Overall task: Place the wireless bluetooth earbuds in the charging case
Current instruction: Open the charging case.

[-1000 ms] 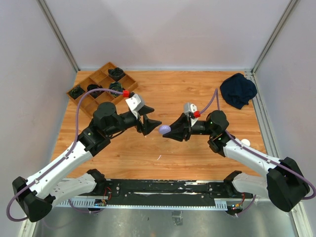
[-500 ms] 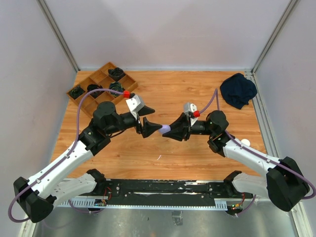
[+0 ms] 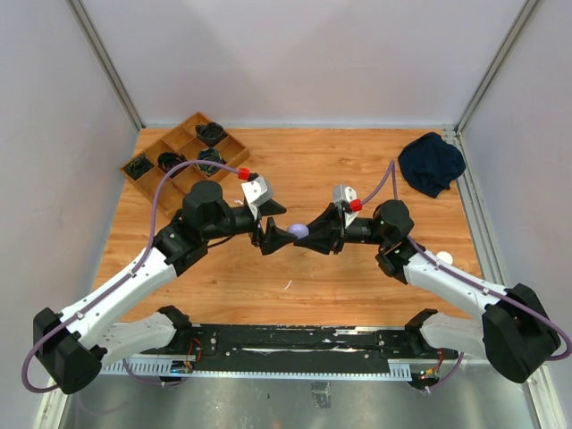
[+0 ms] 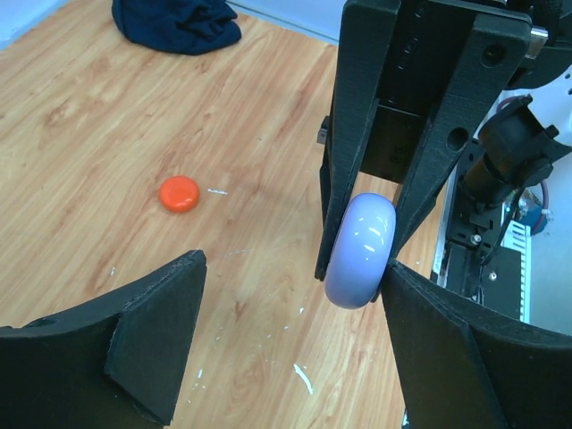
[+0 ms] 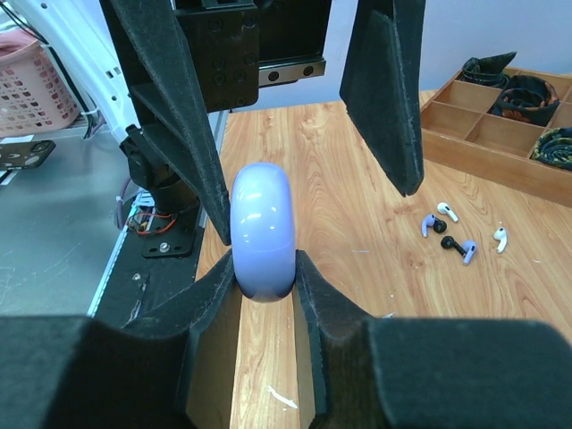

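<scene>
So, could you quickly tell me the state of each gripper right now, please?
Left gripper: open, with a finger on either side of the lavender case.
Right gripper: shut on the lavender case.

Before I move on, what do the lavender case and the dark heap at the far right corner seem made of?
Lavender case: likely hard plastic, smooth and glossy; bright highlights run along its rounded rim.
Dark heap: probably soft cloth, matte navy; it lies crumpled in folds.
</scene>
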Motion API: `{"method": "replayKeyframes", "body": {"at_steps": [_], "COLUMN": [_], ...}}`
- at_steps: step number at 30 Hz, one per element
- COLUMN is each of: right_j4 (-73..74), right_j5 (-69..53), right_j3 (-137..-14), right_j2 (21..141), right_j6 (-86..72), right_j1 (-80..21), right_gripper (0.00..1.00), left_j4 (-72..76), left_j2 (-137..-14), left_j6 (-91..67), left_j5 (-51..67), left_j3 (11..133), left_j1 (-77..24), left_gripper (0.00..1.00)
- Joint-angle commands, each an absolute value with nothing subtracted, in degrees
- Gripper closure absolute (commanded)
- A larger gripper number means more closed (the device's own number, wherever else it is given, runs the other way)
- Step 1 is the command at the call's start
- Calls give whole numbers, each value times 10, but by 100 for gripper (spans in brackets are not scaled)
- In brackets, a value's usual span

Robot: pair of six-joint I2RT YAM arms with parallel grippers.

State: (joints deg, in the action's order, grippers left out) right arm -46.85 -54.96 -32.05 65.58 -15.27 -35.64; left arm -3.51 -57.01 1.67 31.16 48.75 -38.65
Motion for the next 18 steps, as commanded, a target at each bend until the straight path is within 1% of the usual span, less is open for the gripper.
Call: {"method": "replayKeyframes", "body": {"at_steps": [1,6,18], "right_j4": [-490,-488,-472], "right_j5": [-560,-566,-569], "right_j3": [-322,-318,-316], "right_j2": [660,661,655], "right_j6": [-159,-158,-150], "right_j1": [-344,-344,-344], "right_gripper": [86,86,86], "left_j4": [-22,6,1], "left_j2": [-563,-546,-537], "left_j6": [7,-16,-24], "left_j5": [286,268,228], "left_j3": [504,496,497], "left_j1": [-384,-384,-377], "left_gripper": [16,16,16]}}
